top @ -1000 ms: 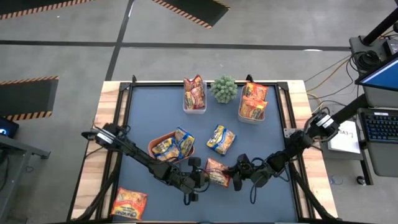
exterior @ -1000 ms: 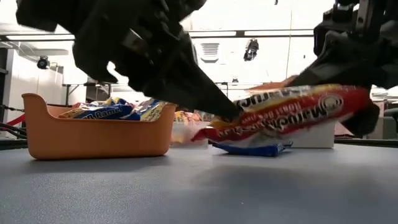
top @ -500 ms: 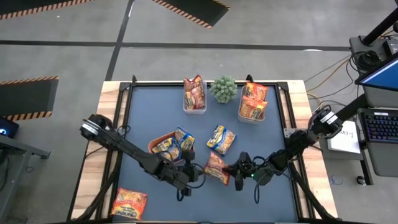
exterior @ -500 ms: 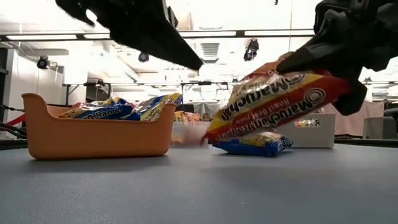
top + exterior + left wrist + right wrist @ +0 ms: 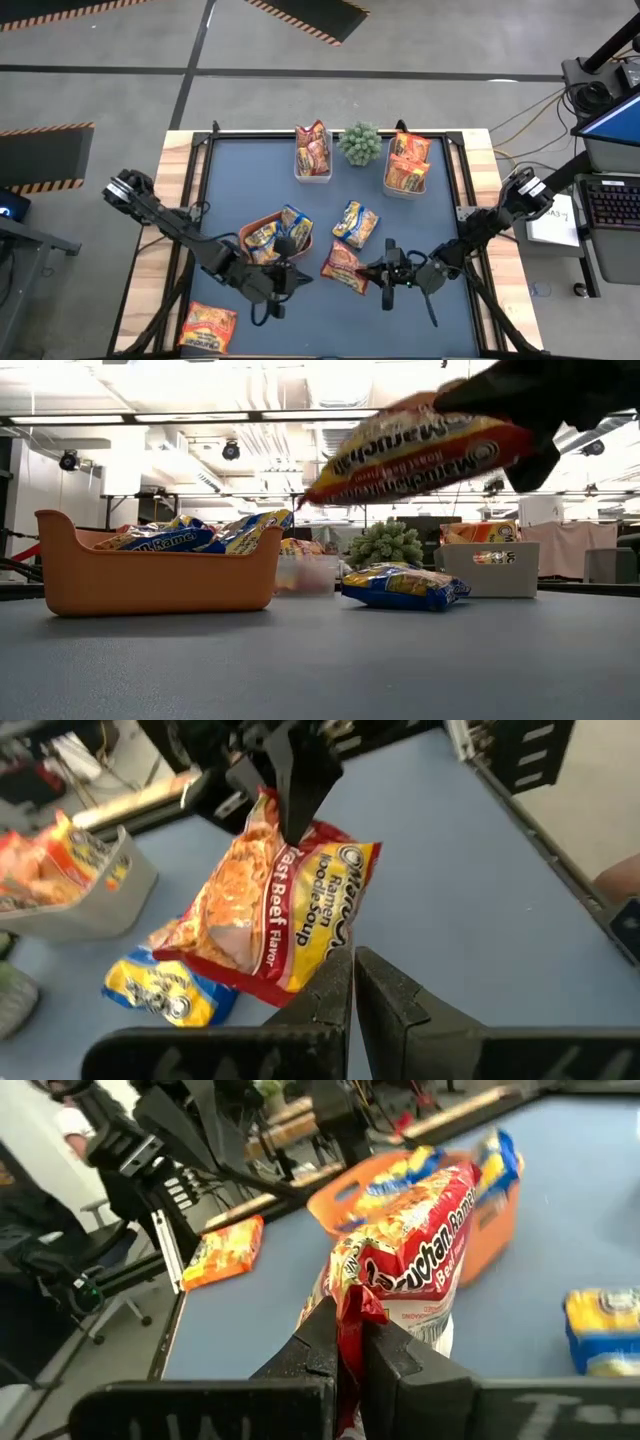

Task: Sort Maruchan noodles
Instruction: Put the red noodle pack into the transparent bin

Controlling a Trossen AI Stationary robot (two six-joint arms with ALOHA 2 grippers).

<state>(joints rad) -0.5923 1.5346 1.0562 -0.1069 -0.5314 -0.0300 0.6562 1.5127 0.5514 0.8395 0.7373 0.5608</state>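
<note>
Dark blue-grey matting covers the tabletop point(image 5: 420, 215), framed in pale wood, with a grey floor and hazard-striped ramps beyond it. Near the middle of the front half, the right gripper point(image 5: 383, 272) has its jaws clamped shut on one edge of a red crinkly plastic ramen packet point(image 5: 342, 267); the packet sticks out from the jaws toward the orange bowl-like tray point(image 5: 247, 232). In the low view this red packet point(image 5: 415, 456) hangs tilted, well clear of the tabletop, its higher end at the jaws. In the right wrist view the pinched edge sits squarely between the two dark fingers point(image 5: 312, 1342), the rest of the packet standing up past them.

The left gripper point(image 5: 288, 276) hovers just beside the orange tray's front side, near the packet's free end but not touching it; its jaws are closed on nothing, as the left wrist view shows, with the red packet just beyond the tips.

The orange tray holds several yellow-and-blue ramen packets point(image 5: 281, 230). Another yellow-and-blue packet point(image 5: 356, 223) lies flat on the tabletop to the tray's right. Farther back from the tray, a clear plastic tub point(image 5: 312, 160) holds red packets, a second clear tub point(image 5: 406, 170) holds orange ones, and a small green spiky plant point(image 5: 360, 142) stands between the tubs. An orange ramen packet point(image 5: 207, 326) lies on the matting, off the tray's front left.
</note>
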